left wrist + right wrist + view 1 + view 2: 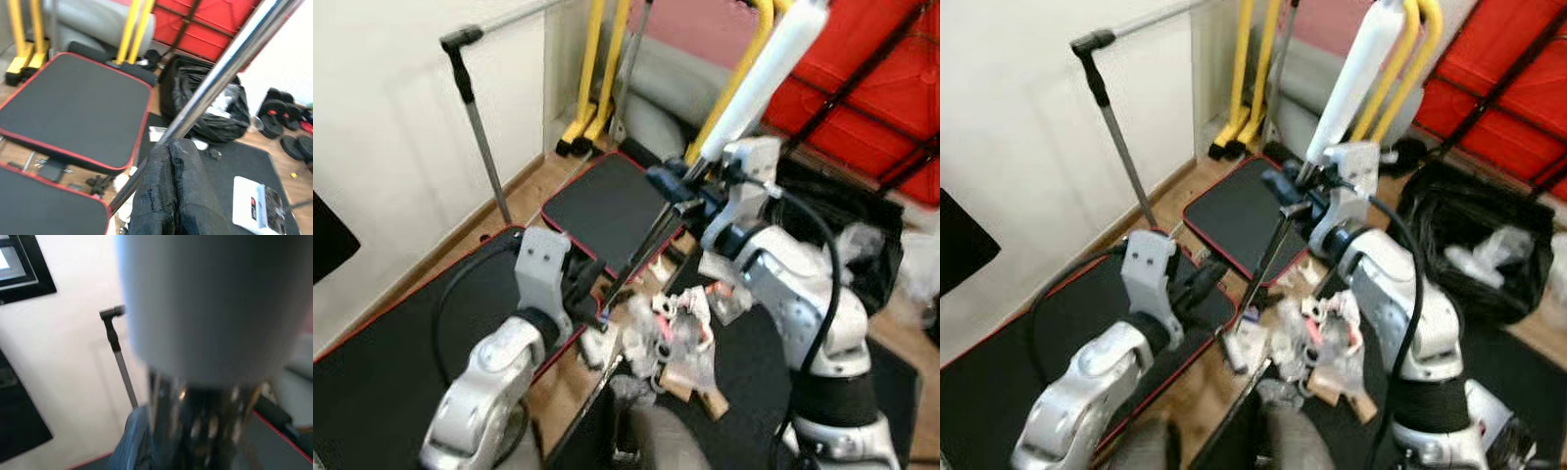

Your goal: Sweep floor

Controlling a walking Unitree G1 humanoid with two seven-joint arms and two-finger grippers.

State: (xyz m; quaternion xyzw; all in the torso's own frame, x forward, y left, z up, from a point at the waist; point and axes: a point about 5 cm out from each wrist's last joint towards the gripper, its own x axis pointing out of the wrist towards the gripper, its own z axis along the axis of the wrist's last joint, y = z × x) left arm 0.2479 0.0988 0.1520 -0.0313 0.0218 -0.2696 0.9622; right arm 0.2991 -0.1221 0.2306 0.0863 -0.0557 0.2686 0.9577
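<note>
Wood floor, black mats | right gripper clenched on broom handle, left shut empty | mid-sweep | next: drag litter pile toward mat edge.

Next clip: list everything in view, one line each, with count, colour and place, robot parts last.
broom: one, white grip on a metal shaft, slanting down to the litter, held by the right gripper
litter: one pile, white and pink scraps, on the floor between the arms
mats: several, black with red edging, on the wood floor
bin bag: one, black, open, right of the pile
frame: yellow tubes, by the far wall
panel: red, far right
left gripper: black fingers shut on nothing, beside the lower shaft
right gripper: shut on the shaft below the grip
</note>
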